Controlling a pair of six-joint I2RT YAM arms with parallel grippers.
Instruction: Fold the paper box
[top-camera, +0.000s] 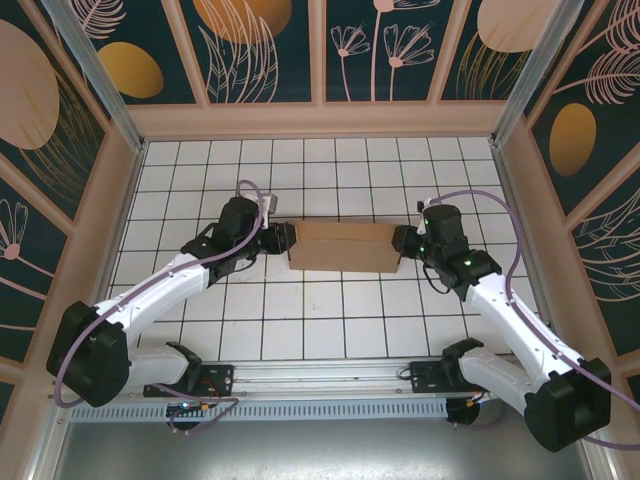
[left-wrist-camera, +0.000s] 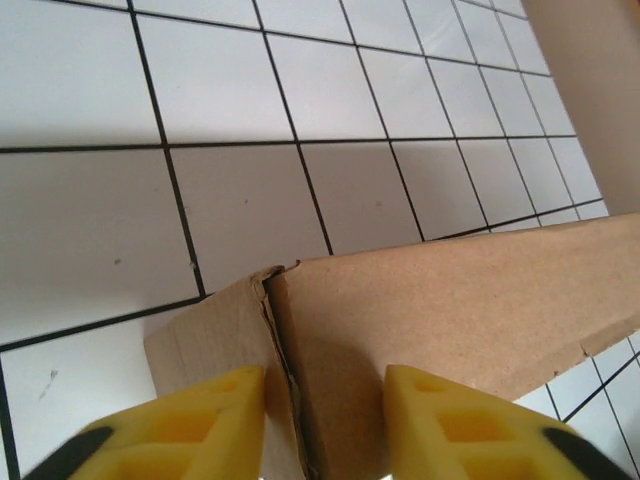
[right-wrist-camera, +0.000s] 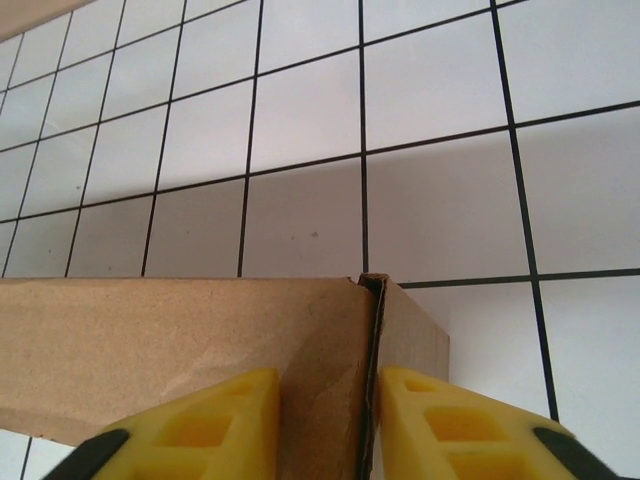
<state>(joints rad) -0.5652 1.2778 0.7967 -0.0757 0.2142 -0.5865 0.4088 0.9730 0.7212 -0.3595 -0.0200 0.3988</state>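
Note:
The paper box (top-camera: 345, 248) is a brown cardboard box with raised walls, lying crosswise in the middle of the tiled floor. My left gripper (top-camera: 287, 242) is at its left end and my right gripper (top-camera: 400, 241) at its right end. In the left wrist view the yellow fingers (left-wrist-camera: 205, 420) straddle the left end wall of the box (left-wrist-camera: 450, 300), and the gripper (left-wrist-camera: 325, 430) is closing on it near a corner seam. In the right wrist view my gripper (right-wrist-camera: 330, 425) is likewise closing on the right end wall of the box (right-wrist-camera: 150, 340), one finger (right-wrist-camera: 440, 420) pressed against its outer face.
White tiles with black grid lines (top-camera: 330, 320) surround the box on all sides. Wooden-framed patterned walls (top-camera: 320, 115) enclose the floor at the back and both sides. A metal rail (top-camera: 320, 385) with both arm bases runs along the near edge.

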